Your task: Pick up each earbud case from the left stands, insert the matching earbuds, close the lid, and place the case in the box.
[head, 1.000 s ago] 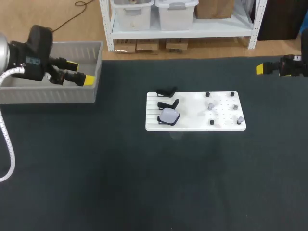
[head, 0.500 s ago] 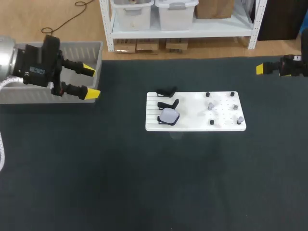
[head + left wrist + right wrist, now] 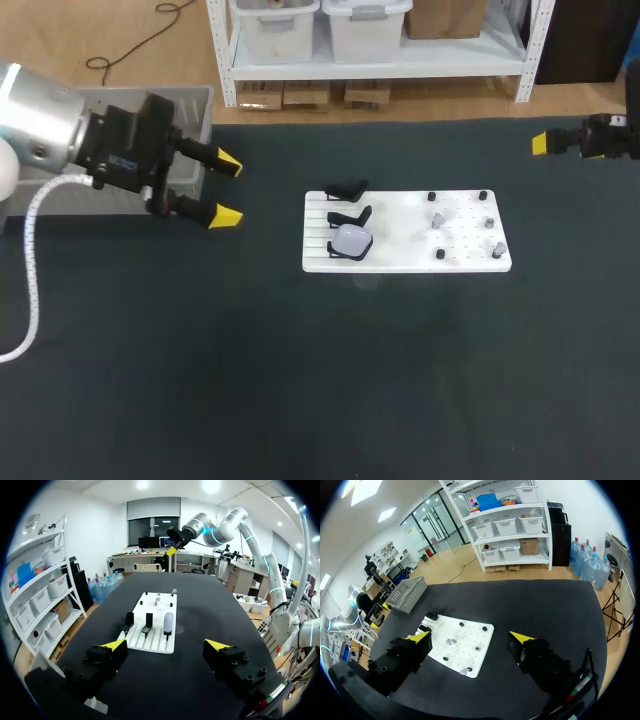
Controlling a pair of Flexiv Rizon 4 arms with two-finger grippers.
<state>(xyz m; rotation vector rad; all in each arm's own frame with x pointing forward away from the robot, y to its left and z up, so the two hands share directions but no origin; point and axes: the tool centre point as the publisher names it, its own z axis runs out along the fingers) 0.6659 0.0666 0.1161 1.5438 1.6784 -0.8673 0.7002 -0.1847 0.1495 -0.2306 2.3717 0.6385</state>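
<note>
Left arm (image 3: 50, 130) comes in over the desk (image 3: 300, 380) from 10 o'clock, hiding part of the box (image 3: 195, 95). Its pincer (image 3: 228, 188) is wide open and empty, pointing to 3 o'clock. Right pincer (image 3: 470, 637), also open, hangs at 2 o'clock with its arm cut off. The case (image 3: 351, 239) sits on the board's (image 3: 400, 262) 8 o'clock stand.
</note>
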